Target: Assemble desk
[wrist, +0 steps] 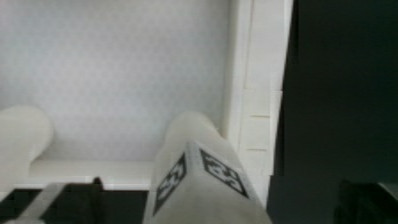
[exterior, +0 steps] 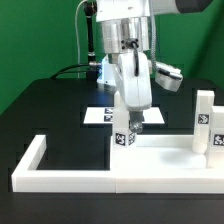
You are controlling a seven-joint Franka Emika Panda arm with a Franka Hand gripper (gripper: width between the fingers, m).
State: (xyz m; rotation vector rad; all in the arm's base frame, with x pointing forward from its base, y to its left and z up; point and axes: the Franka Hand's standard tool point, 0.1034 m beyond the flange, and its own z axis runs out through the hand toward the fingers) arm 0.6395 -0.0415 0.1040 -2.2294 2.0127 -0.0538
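The white tabletop panel (exterior: 165, 152) lies flat inside the border rail. My gripper (exterior: 128, 120) is open around a short white leg (exterior: 122, 136) with tag markers that stands upright at the panel's corner on the exterior view's left. The leg's lower end touches the panel. In the wrist view the leg (wrist: 205, 170) stands with room on both sides between my dark fingers (wrist: 54, 205), with the panel (wrist: 125, 80) beneath. A second tagged leg (exterior: 204, 120) stands upright on the panel at the exterior view's right.
The white U-shaped border rail (exterior: 60, 180) runs along the front and the exterior view's left. The marker board (exterior: 98, 114) lies behind the gripper. A rounded white part (wrist: 18, 140) shows at the wrist view's edge. The table is black.
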